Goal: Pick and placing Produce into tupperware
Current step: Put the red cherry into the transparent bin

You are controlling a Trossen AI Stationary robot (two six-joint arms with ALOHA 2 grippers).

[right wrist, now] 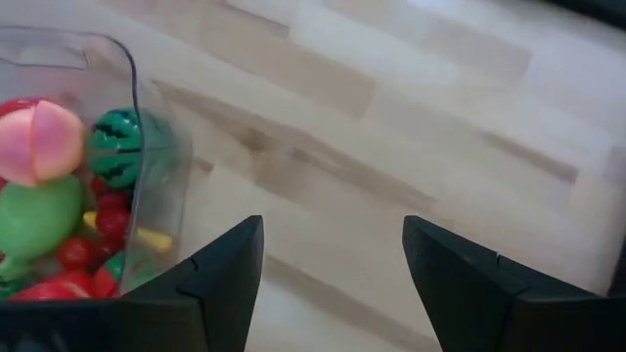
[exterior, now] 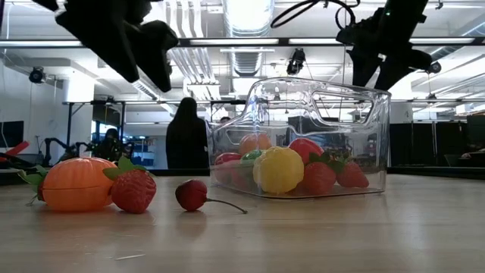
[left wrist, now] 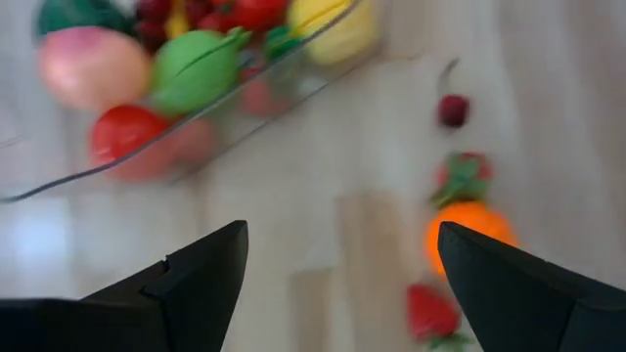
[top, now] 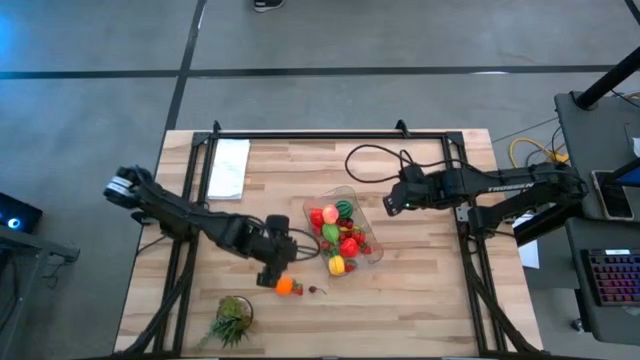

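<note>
High view: left gripper (top: 276,272) hangs with jaws apart and nothing between them, just beside a small orange round toy fruit (top: 284,286) on the pale wooden slatted table (top: 420,300). Left wrist view confirms both dark fingers (left wrist: 186,284) spread over bare wood, with the orange fruit, a red strawberry and a dark red cherry (left wrist: 452,110) lying loose beyond them. Low view shows the strawberry (exterior: 134,190) touching the orange fruit, the cherry just beside them, apart from the container.

Right gripper (top: 390,201) hovers near the far rim of the clear rectangular plastic tupperware (top: 372,250), jaws parted and empty; right wrist view shows only table between its fingers (right wrist: 220,274).

Tupperware sits mid-table, holding a heap of red, green, yellow and pink produce (top: 338,238).

Leafy green tuft (top: 232,320) lies at the table's near edge; a white paper sheet (top: 229,168) lies in the far-left corner.
</note>
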